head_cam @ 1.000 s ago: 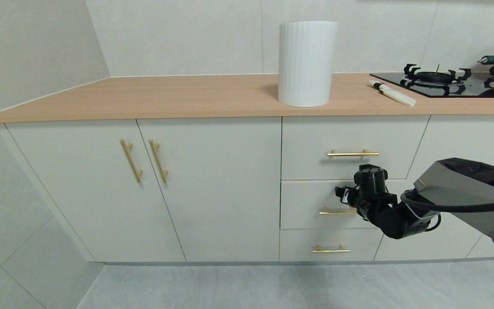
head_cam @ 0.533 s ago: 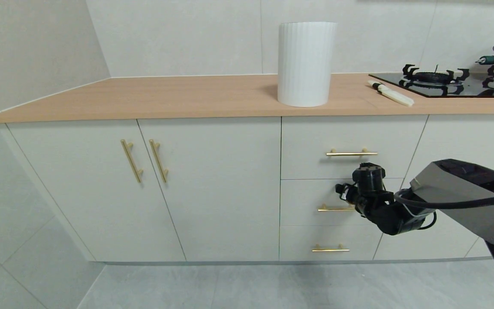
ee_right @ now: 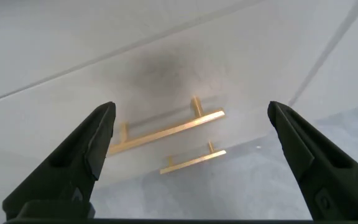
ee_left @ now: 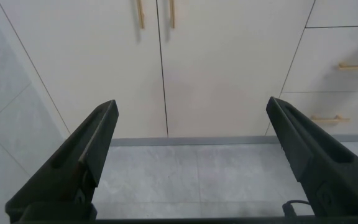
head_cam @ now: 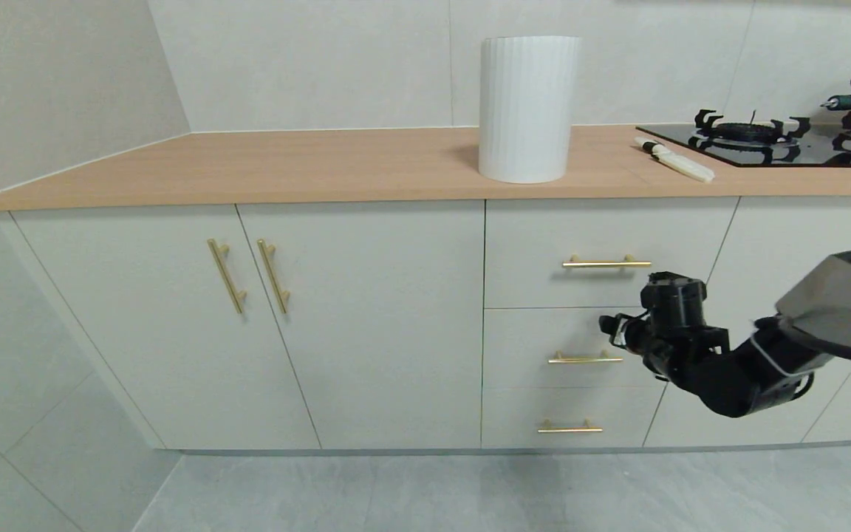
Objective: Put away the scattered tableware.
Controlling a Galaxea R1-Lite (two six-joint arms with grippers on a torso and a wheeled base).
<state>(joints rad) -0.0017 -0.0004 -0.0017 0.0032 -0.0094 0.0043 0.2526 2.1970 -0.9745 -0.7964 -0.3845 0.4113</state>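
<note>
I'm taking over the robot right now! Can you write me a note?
Left gripper: open, empty, facing the cupboard doors.
Right gripper: open, empty, before the middle drawer handle, not gripping it.
Things: a pale utensil lies on the counter beside the stove.
Done: middle drawer just pushed shut; the drawers are shut.
Left: probably just draw the right arm back.

R gripper [ee_right: 190, 112]: mid drawer handle [ee_right: 166, 130] just ahead, clear path; free floor [head_cam: 470, 495] below.

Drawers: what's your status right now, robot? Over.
Right gripper open, just short of middle drawer handle. Left gripper open, facing cabinet doors. Utensil lying on countertop beside stove. Drawers all shut.
</note>
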